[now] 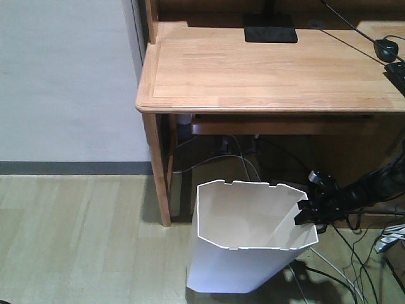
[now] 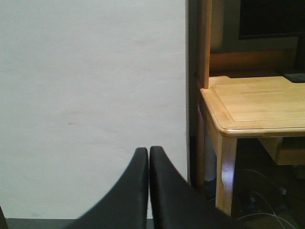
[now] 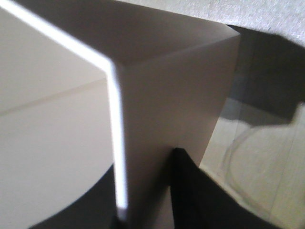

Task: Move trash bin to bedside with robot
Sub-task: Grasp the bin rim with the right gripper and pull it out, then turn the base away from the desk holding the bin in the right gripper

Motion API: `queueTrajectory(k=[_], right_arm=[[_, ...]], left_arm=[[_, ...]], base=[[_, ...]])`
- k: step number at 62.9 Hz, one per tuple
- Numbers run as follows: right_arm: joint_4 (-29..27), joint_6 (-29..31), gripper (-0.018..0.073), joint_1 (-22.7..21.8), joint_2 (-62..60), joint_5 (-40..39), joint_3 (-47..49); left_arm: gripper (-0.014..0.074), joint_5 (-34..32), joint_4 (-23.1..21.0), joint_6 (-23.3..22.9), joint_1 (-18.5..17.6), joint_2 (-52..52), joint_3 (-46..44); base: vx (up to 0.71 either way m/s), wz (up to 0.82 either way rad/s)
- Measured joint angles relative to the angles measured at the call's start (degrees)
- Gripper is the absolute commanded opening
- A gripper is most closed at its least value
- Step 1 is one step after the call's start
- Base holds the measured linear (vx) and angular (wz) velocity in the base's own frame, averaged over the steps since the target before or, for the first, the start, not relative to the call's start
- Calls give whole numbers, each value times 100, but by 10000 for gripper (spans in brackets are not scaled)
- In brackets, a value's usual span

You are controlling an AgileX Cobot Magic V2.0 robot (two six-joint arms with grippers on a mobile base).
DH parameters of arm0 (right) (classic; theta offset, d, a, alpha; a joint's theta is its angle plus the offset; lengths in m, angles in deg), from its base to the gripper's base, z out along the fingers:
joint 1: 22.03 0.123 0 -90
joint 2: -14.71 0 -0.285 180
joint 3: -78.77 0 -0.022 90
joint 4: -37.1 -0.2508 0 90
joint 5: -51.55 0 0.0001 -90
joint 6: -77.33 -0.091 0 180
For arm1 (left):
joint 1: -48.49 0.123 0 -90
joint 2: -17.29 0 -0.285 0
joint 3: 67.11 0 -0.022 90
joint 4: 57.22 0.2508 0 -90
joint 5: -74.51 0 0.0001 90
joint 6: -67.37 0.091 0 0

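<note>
**Desk** (image 1: 266, 69): light wood, filling the upper part of the front view. The bed appears in no view, so its bearing from the desk cannot be stated.

**Bin** (image 1: 243, 259): white, standing on the floor just in front of the desk's left half with its mouth open upward. Its long axis is near upright and appears to lean slightly toward the desk's right side. Nothing is visible inside it.

**Right gripper** (image 1: 308, 214): reaches in low from the desk's right side, below the desk top, and meets the bin at the right-hand edge of the rim. In the right wrist view the bin wall runs between the two fingers. The outer finger (image 3: 190, 195) lies against the outside face and a dark shape sits on the inside. I judge the gripper to be clamped on the rim wall.

**Left gripper** (image 2: 149, 191): its fingers are pressed together and hold nothing. It is raised to about desk-top level, off the desk's left corner, and faces the wall, well apart from the bin.

**Cables** (image 1: 354, 278): loose on the floor below the desk's right side, near the bin's base.

**Finding:** only the right arm has the bin. The hold is one-sided and high on the rim, so the whole body of the bin hangs to the gripper's left and below it. In my judgement, any pull away from the desk acts at the top of the long axis. That makes tipping the likely fault, and snagging on the cables a second one.
</note>
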Motion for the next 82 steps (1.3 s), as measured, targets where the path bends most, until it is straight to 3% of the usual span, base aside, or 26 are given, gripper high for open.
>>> queueTrajectory(k=[31, 82], right_arm=[[-29, 876, -4, -159, -1906, 179, -2000], [-84, 901, -4, -159, -2020, 38, -2097]], left_arm=[[-6, 0, 0, 0, 0, 0, 0], [-6, 0, 0, 0, 0, 0, 0]], base=[[0, 0], [0, 0]])
